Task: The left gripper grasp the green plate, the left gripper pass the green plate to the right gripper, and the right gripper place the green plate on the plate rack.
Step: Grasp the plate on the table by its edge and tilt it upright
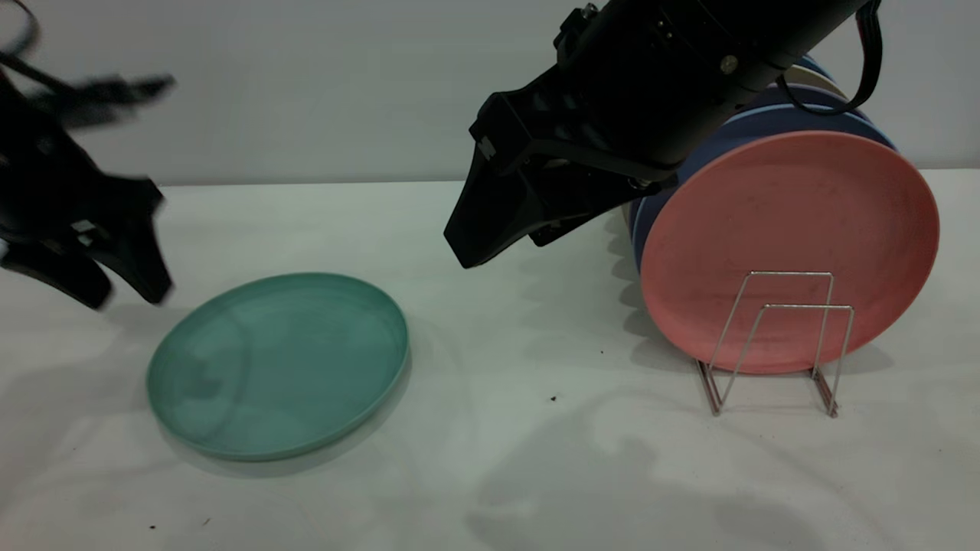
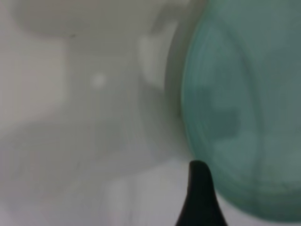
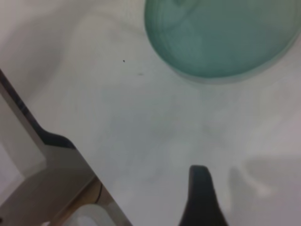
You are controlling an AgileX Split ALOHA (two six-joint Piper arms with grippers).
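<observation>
- Exterior view: the green plate (image 1: 278,365) lay flat on the white tabletop (image 1: 536,459), toward the left arm's side and untouched. The left tool (image 1: 126,291) hung above the tabletop just beside the plate's outer rim, its two black fingers parted and pointing down, holding nothing. The right tool (image 1: 490,245) hovered near the middle, well apart from the plate, slanted downward; from this angle I could not tell whether its fingers were spread or together. The plate rack (image 1: 773,344) stood on the right, with a salmon-pink plate (image 1: 788,245) leaning upright against its wire loops and several blue plates (image 1: 766,115) stacked on edge behind it; the front slot looked free.
- Left wrist view: one black fingertip (image 2: 200,197) showed just beside the green plate's (image 2: 244,113) rim; the second finger was out of sight.
- Right wrist view: a single fingertip (image 3: 201,197) sat over bare tabletop, the green plate (image 3: 221,37) farther off.
- Judged risks: the rim is low and the plate lies flat, so a finger could skate over the edge and push the plate away instead of getting beneath it. A shallow pinch could let the plate tilt or slip during the handover. The crowded rack leaves little room, so a careless placement might knock the pink plate.
</observation>
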